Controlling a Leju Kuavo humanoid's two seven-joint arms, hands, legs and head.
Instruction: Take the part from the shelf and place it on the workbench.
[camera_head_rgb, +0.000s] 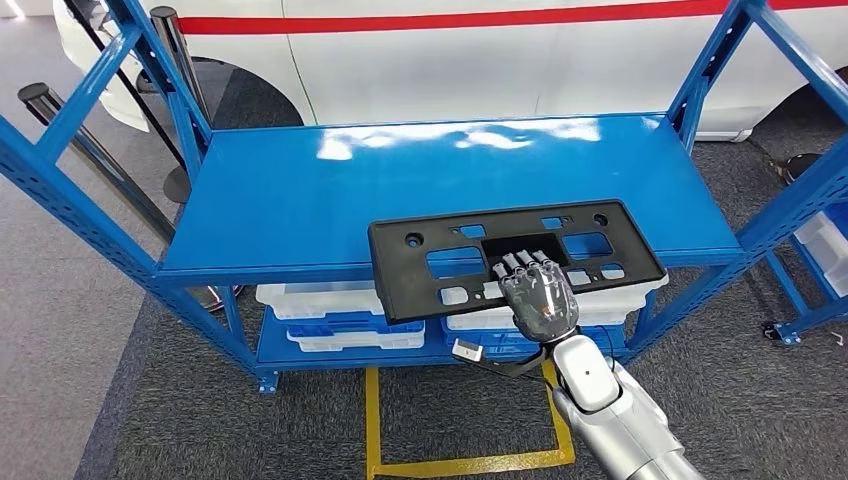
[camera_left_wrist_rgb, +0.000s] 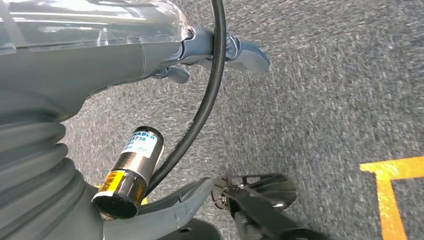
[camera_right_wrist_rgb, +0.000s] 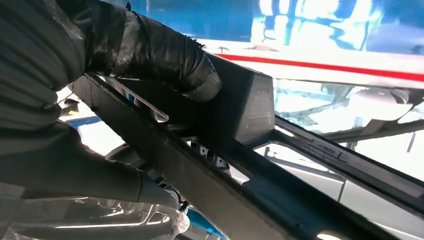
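The part (camera_head_rgb: 430, 262) is a flat black plastic panel with several rectangular cut-outs. It sits tilted over the front edge of the blue shelf (camera_head_rgb: 300, 200), near the right half. My right hand (camera_head_rgb: 538, 292) grips its near edge from below, fingers over the top face. In the right wrist view the thumb (camera_right_wrist_rgb: 165, 55) presses on the black part (camera_right_wrist_rgb: 250, 105). My left hand (camera_left_wrist_rgb: 190, 50) hangs over grey carpet and holds nothing; its fingers are largely hidden.
The blue shelf's uprights (camera_head_rgb: 90, 190) stand at both sides. White and blue bins (camera_head_rgb: 330, 315) fill the lower level. A white vehicle with a red stripe (camera_head_rgb: 450, 50) stands behind. Yellow floor tape (camera_head_rgb: 372, 420) marks the carpet before the shelf.
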